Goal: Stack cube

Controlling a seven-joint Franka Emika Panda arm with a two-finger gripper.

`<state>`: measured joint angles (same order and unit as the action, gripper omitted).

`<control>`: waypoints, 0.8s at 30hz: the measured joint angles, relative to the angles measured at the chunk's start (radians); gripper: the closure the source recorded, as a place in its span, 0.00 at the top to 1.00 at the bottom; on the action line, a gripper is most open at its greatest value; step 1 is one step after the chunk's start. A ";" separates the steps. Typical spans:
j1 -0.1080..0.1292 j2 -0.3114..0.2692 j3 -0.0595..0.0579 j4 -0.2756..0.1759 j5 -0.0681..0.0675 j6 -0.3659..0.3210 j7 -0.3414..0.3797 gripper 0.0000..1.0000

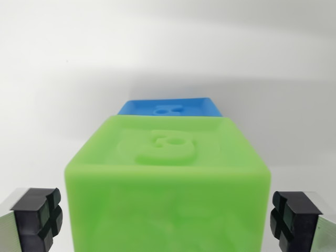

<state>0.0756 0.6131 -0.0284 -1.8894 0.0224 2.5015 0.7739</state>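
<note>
In the wrist view we see a glossy, soft-looking green cube (167,178) with a raised figure moulded into its top, and behind it a blue cube (170,108), mostly hidden, on the white tabletop (168,47). The green cube's base is cut off by the frame. Our gripper (167,220) stands wide open, its black ribbed pads (37,218) flanking the green cube with gaps on both sides, holding nothing.

Wrist camera peers forward, seemingly very close.

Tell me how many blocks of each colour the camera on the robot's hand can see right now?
Green cube: 1
Blue cube: 1, mostly hidden behind the green one
Total: 2 cubes

The gripper is open, with a finger on each side of the green cube, not touching it.
</note>
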 joint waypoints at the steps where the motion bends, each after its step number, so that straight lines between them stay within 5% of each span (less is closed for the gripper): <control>1: 0.000 -0.004 0.000 -0.001 0.000 -0.003 0.000 1.00; 24: 0.001 -0.139 -0.002 -0.009 -0.001 -0.129 0.000 1.00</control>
<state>0.0765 0.4741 -0.0303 -1.8981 0.0212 2.3729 0.7740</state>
